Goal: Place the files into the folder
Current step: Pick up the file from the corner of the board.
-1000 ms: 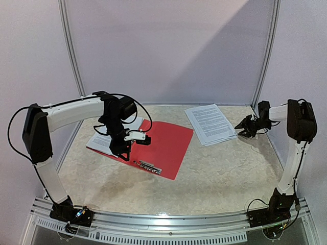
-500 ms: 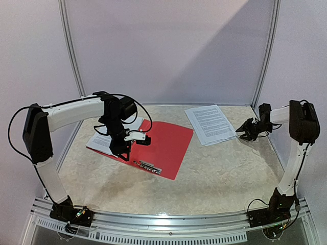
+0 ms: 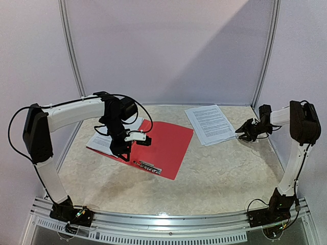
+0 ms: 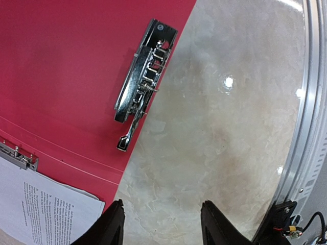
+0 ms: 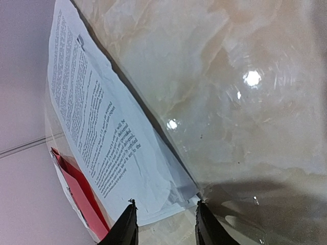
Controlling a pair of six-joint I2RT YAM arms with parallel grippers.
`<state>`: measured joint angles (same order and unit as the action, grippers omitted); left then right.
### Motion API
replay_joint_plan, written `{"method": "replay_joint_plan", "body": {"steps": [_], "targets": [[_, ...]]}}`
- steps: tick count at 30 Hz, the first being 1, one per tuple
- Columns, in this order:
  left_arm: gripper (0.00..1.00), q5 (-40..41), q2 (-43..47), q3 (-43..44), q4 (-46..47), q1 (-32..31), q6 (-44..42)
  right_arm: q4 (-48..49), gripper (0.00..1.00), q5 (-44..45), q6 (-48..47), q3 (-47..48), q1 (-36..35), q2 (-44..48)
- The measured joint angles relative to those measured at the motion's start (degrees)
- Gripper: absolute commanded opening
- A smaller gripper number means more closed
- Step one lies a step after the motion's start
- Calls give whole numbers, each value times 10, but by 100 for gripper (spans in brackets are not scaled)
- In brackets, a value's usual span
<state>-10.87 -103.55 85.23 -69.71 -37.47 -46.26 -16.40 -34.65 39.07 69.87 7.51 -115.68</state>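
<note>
Right gripper (image 5: 164, 204): shifted slightly; fingers parted, empty.
Clips (image 3: 149, 166): two, one on Folder's near edge.
Folder (image 3: 166, 145): one, red, centre-left.
Left gripper (image 4: 163, 204): over Folder's near edge; fingers wide, empty.
Files: two stacks; left stack (image 3: 99, 142) touching Folder, right stack (image 3: 209, 123) far right.

Glossy red plastic folder (image 4: 66, 76), shiny metal clip (image 4: 143, 87)

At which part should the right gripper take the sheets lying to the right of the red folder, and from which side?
Take the files at the corner nearest the right gripper, coming in low from the right. In the right wrist view that corner seems to curl a little off the table, leaving a shadowed gap for a finger.
</note>
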Motion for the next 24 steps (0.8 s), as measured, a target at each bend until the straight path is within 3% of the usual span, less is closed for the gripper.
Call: {"method": "replay_joint_plan", "body": {"steps": [14, 24], "targets": [[51, 8, 0, 0, 0, 0, -1, 30, 37, -41, 27, 29, 0, -38], [51, 9, 0, 0, 0, 0, -2, 112, 37, -68, 77, 29, -1, -47]]}}
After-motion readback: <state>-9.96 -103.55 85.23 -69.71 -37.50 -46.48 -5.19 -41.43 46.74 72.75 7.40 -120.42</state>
